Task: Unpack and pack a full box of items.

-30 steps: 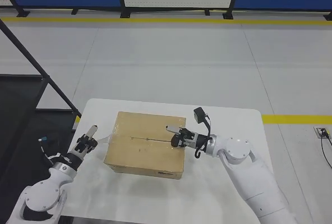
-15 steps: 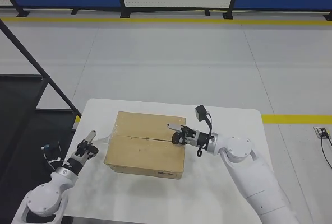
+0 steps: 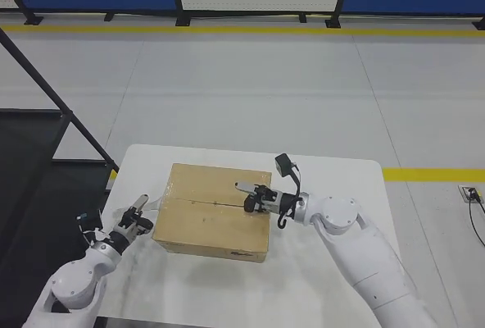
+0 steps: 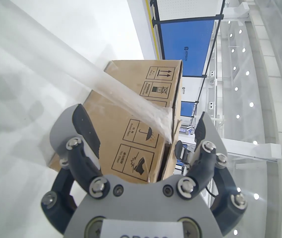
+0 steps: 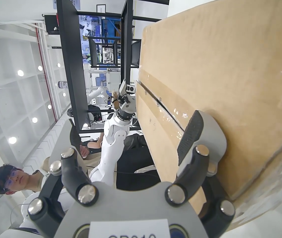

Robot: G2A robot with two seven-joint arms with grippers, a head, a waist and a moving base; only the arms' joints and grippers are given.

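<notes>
A closed cardboard box (image 3: pixel 214 211) lies on the white table (image 3: pixel 341 176), its top flaps meeting at a taped seam (image 5: pixel 160 105). My right gripper (image 3: pixel 249 195) hovers over the box top by that seam, open, with one finger pad (image 5: pixel 193 134) lying against the cardboard. My left gripper (image 3: pixel 136 216) sits at the box's left end, open, and the box end (image 4: pixel 141 125) stands just beyond its fingertips (image 4: pixel 85 127). A strip of clear tape (image 4: pixel 121 90) stands off the end seam, stretching away from the box. The contents are hidden.
A black metal frame (image 3: pixel 46 107) stands beyond the table's left side. Bare table surface lies right of the box (image 3: pixel 341 246) and in front of it. The left arm (image 5: pixel 121 115) shows past the box's far end in the right wrist view.
My right gripper has slid a little farther left along the box top seam. My left gripper has dropped lower and moved slightly closer to the box end.
</notes>
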